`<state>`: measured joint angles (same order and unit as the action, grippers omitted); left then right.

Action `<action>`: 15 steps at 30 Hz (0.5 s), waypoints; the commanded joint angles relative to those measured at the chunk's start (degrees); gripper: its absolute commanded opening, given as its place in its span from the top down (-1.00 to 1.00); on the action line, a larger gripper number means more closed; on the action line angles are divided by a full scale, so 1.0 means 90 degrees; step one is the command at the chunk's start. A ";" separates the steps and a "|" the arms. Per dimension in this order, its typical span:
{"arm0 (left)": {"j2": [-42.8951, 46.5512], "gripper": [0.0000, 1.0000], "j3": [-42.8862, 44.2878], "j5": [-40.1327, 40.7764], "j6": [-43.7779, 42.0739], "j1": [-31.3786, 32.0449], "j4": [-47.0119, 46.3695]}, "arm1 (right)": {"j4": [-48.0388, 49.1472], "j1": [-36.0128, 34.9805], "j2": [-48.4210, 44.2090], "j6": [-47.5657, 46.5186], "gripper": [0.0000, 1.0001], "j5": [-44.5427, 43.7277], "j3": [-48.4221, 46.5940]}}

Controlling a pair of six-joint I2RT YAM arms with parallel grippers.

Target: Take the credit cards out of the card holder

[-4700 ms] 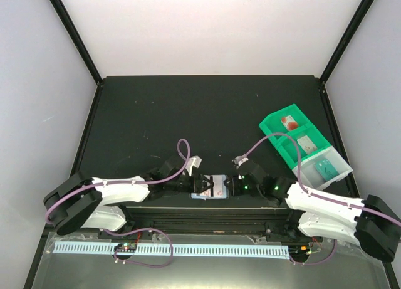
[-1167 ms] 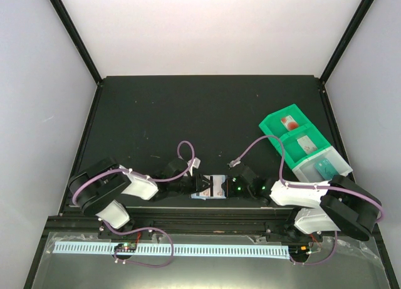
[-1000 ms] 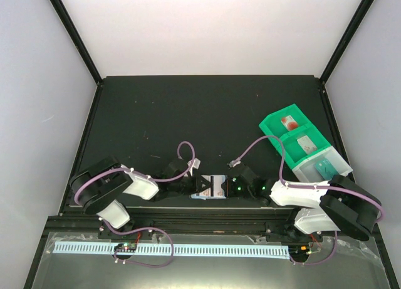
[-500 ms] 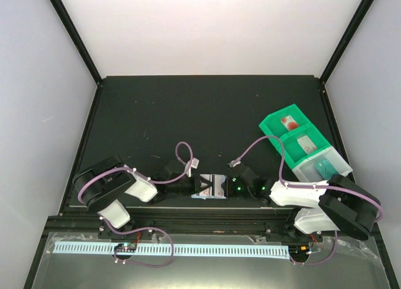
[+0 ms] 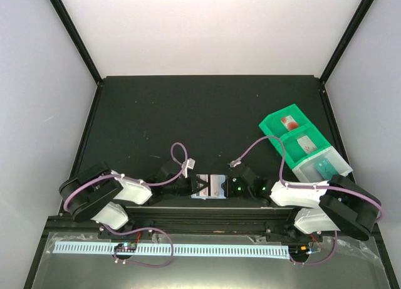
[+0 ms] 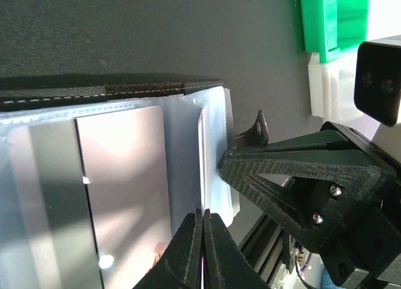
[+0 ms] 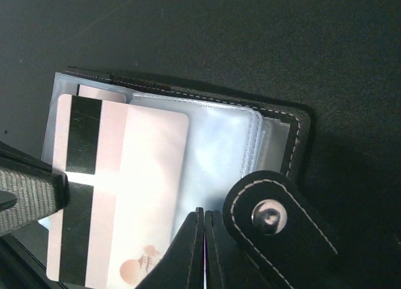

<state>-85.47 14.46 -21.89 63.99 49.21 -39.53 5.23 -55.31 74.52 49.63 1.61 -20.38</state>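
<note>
The black card holder (image 5: 210,187) lies open near the table's front edge between both grippers. In the right wrist view its stitched rim (image 7: 294,132), snap tab (image 7: 276,220) and clear sleeves show. A pale pink credit card (image 7: 144,176) with a black stripe lies over its left half. My right gripper (image 7: 204,211) is shut with its tips on a clear sleeve. My left gripper (image 6: 202,212) is shut at a sleeve's white edge, beside the card (image 6: 119,163). I cannot tell if it pinches anything. The right gripper's fingers (image 6: 282,170) touch the sleeves' right edge.
A green compartment tray (image 5: 276,123) stands at the right with a card in each of three compartments: one red-marked (image 5: 289,121), one pale (image 5: 307,145), one teal (image 5: 326,168). The metal rail of the arm bases runs just in front of the holder.
The left gripper's jaws have closed at the holder, and the left arm's elbow has swung down and to the left. The right arm has come lower and the holder has stayed put.
</note>
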 commanded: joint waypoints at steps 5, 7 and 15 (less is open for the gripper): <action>0.0929 0.97 0.0015 0.0409 -0.0400 -0.0110 0.1196 | -0.0900 -0.0046 -0.0244 -0.0353 0.84 -0.0305 -0.0015; 0.1242 0.97 0.0022 0.0550 -0.0525 -0.0133 0.1578 | -0.1146 -0.0046 -0.0304 -0.0539 0.82 -0.0428 -0.0187; 0.2587 0.97 0.0006 0.1009 -0.0659 -0.0236 0.2649 | -0.1281 -0.0046 -0.1063 -0.1486 0.71 -0.0506 -0.0655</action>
<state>-66.72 14.41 -15.92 59.77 47.86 -21.85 -5.93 -55.31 68.77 42.74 -1.45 -23.57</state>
